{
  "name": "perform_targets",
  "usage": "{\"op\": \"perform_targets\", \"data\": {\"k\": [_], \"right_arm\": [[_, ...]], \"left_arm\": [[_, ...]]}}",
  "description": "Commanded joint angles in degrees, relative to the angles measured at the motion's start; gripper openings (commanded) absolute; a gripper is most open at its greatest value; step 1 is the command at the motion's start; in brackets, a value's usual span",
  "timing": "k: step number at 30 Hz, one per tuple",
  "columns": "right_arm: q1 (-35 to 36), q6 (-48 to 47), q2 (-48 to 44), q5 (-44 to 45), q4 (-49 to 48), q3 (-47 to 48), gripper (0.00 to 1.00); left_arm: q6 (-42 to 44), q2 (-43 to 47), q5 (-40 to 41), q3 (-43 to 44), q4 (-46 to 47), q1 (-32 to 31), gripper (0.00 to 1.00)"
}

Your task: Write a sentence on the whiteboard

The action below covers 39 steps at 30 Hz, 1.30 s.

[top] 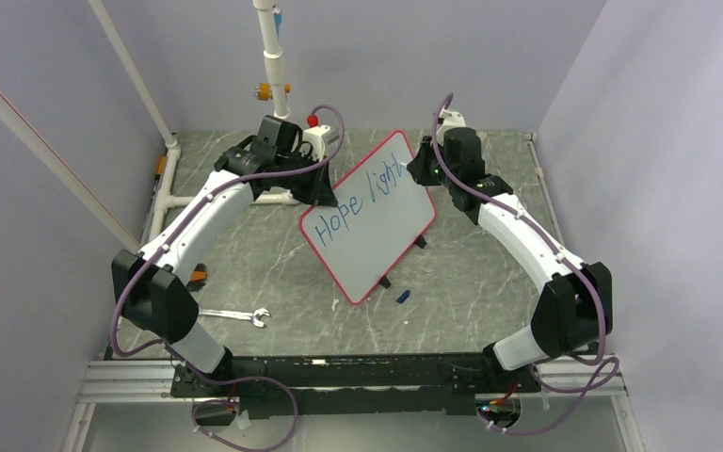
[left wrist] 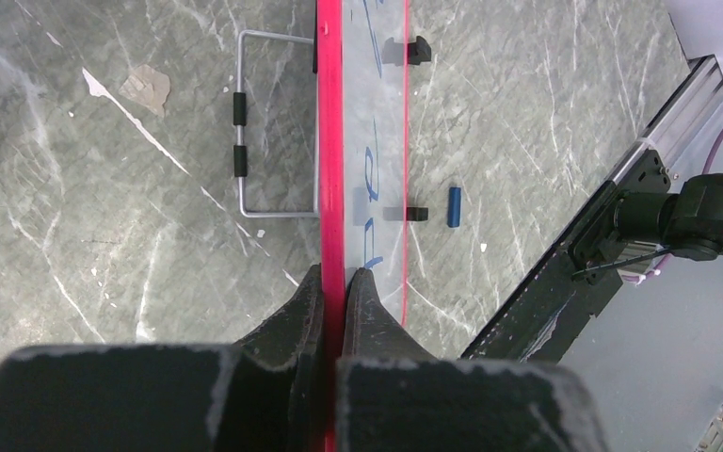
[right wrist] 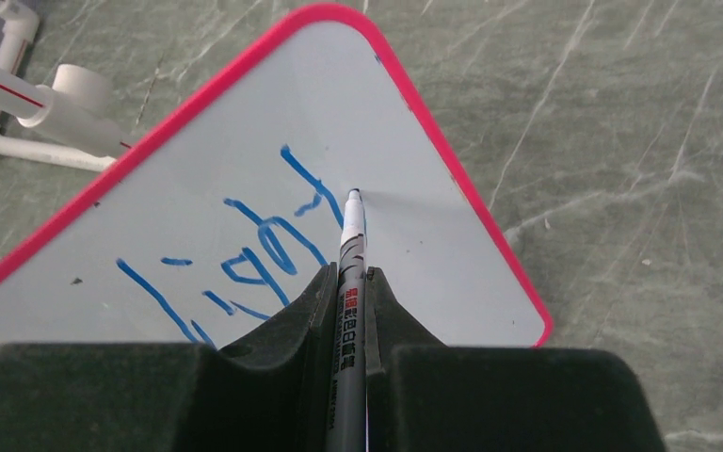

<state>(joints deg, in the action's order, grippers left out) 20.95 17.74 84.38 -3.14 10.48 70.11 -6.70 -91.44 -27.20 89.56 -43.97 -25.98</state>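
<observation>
Your right gripper [right wrist: 350, 275] is clamped on the marker [right wrist: 353, 231]. The marker's tip touches the whiteboard [right wrist: 433, 235] at the end of the last blue stroke of the sentence [right wrist: 264, 250], which reads "Hope light". Your left gripper [left wrist: 336, 278] is pinched shut on the whiteboard's red edge. The whiteboard stands propped on the table [top: 245, 273], between the two arms.

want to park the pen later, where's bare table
Bare grey marbled tabletop right of the small blue cap, up to the right arm; also between the silver wrench and the red-bordered white whiteboard. Crowded at the back left: white pipe stand, left claw.
</observation>
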Motion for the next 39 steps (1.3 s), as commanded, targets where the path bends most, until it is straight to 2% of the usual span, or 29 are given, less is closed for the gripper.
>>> {"op": "perform_targets", "data": {"k": [1,11,24,39], "right_arm": [[0.37,-1.05,-0.60,1.39,-0.29,3.14,0.00],[0.41,-0.07,-5.67,5.11,-2.16,-1.28,0.00],[-0.49,-0.33,-1.79,6.17,-2.63,2.91,0.00],[-1.87,0.19,1.44,3.40,-3.58,5.28,0.00]], "left_arm": [[8.54,-0.67,8.91,-0.52,-0.47,-0.35,0.00],[8.63,-0.68,8.98,-0.44,-0.43,-0.34,0.00],[8.52,-0.43,8.91,-0.61,-0.38,-0.33,0.00],[8.50,-0.50,8.92,-0.63,-0.44,-0.39,0.00]]}}
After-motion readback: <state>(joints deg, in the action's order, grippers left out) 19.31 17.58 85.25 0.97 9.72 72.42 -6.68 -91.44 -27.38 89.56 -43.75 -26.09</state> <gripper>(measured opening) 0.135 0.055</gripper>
